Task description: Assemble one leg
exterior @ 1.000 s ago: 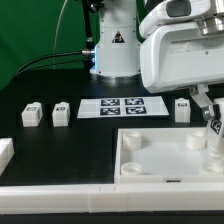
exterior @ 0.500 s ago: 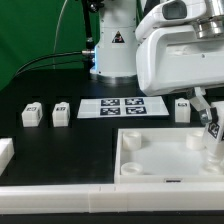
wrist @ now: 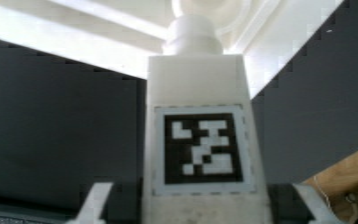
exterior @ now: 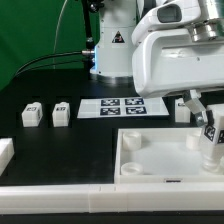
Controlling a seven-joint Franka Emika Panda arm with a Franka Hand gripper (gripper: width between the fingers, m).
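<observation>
Above the panel (exterior: pixel 160 165) at the exterior view's right, gripper (exterior: pixel 211 133) clamps the leg (exterior: pixel 208 154). Long axis upright, narrow tip down. Corner socket (exterior: pixel 196 141) sits just beside it, toward the exterior view's left.

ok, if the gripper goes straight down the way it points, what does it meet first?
Probably the panel, at its corner on the exterior view's right; the leg held in the gripper would touch it first. Socket alignment unclear.
</observation>
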